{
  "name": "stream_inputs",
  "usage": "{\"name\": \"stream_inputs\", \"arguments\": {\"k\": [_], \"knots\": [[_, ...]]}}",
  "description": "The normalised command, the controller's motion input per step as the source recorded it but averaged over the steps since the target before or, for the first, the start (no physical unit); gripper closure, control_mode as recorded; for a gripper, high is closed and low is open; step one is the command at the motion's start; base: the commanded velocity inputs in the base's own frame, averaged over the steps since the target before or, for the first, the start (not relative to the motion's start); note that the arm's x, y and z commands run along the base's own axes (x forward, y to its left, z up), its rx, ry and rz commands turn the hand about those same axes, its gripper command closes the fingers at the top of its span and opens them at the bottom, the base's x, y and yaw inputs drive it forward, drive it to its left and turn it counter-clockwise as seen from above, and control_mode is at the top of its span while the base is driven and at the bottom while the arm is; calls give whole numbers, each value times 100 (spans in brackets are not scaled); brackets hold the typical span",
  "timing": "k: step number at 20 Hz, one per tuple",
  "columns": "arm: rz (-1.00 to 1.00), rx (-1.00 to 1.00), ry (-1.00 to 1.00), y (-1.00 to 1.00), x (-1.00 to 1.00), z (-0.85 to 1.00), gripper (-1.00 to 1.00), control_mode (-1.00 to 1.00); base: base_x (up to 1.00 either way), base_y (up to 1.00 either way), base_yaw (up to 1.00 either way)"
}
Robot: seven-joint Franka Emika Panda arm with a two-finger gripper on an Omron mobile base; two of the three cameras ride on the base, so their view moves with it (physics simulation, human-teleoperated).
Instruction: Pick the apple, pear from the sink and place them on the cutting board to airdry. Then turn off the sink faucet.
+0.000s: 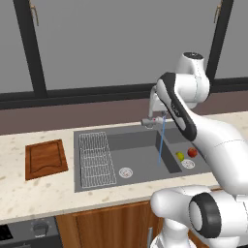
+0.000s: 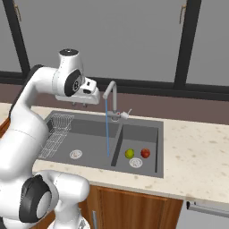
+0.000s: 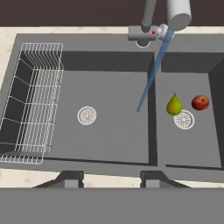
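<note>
Sink: I see a big main basin with a wire rack on one side; the smaller side compartment holds both fruits, and my hand hangs high above the main basin, not over them.
Cutting board: on the counter beyond the rack end, well apart from the fruit; a long carry could let a wet fruit slip, I reckon.
Faucet: water runs into the main basin near the divider; reaching across could clip the spout.
Gripper: fingers apart, holding nothing.
Pear: by the small drain, close to the apple; grabbing one may nudge the other rolling.
</note>
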Motion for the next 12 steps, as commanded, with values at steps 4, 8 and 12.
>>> {"name": "stream_inputs", "arguments": {"k": [4,8,12], "knots": [[0,0,-7,0,-18,0,-100,-100,0,0,0],[-1,0,-4,0,-23,0,-100,-100,0,0,0],[-6,0,-1,-4,-26,0,-100,-100,0,0,0]]}}
